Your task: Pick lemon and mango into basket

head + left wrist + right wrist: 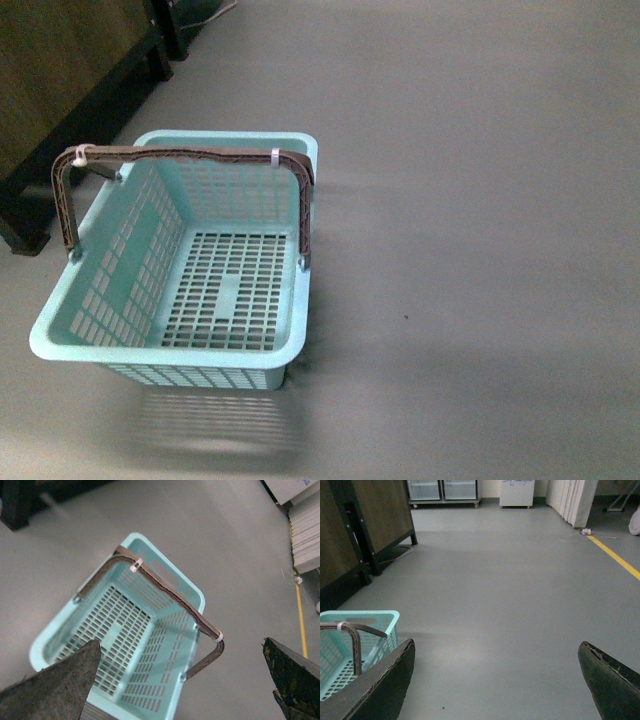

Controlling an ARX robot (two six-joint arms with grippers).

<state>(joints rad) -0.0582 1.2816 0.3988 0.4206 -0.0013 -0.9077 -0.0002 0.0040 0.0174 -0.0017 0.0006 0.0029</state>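
Observation:
The turquoise basket (pixel 70 340) stands on the grey floor at the left of the front view, empty, its brown handle (pixel 180 155) raised. It also shows in the left wrist view (pixel 192 587) and at the edge of the right wrist view (pixel 380 617). My left gripper (pixel 182 680) is open and empty, high above the basket's edge. My right gripper (pixel 497 680) is open and empty, above bare floor to the right of the basket. Neither gripper shows in the front view. The lemon and the mango are out of view.
A dark wooden cabinet (pixel 60 70) on black legs stands at the far left behind the basket. Grey floor (pixel 480 250) stretches to the right. In the right wrist view, glass-door cabinets (pixel 442 490), white panels (pixel 570 497) and a yellow floor line (pixel 615 555) lie far off.

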